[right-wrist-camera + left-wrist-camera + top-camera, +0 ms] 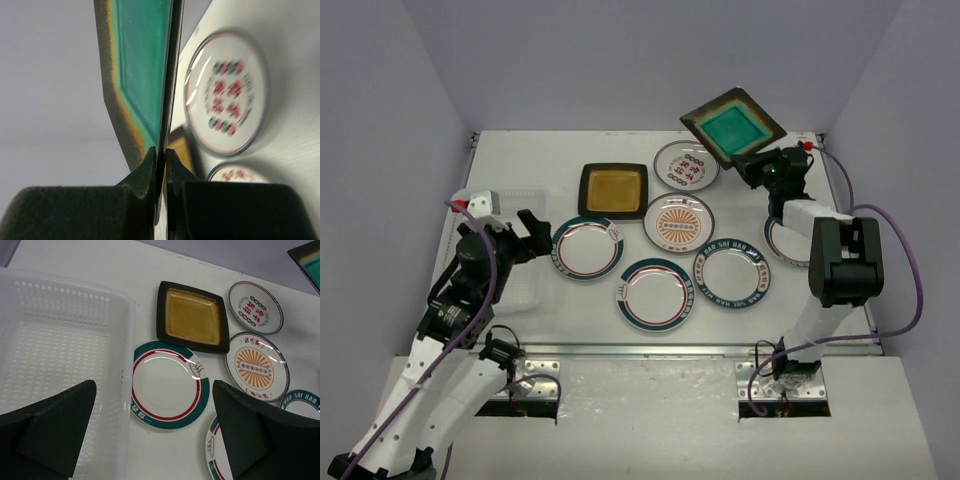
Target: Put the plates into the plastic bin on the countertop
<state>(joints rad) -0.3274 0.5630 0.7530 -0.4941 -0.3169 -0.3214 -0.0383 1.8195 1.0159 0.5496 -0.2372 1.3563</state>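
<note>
The teal square plate (733,125) is tilted in the air, well apart from the plastic bin (525,292), across the countertop (520,160) from it. Glazed and stiff, it probably slips easily and would chip if dropped; its dark rim is the natural hold. The right gripper (161,157) pinches that rim edge-on, arm stretched away from the bin. The left gripper (533,236) hangs spread wide over the bin's wall.

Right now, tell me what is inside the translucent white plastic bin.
The translucent white plastic bin shows only its bare perforated floor, no plate. The black fingers of the open left pincer cover its near end.
</note>
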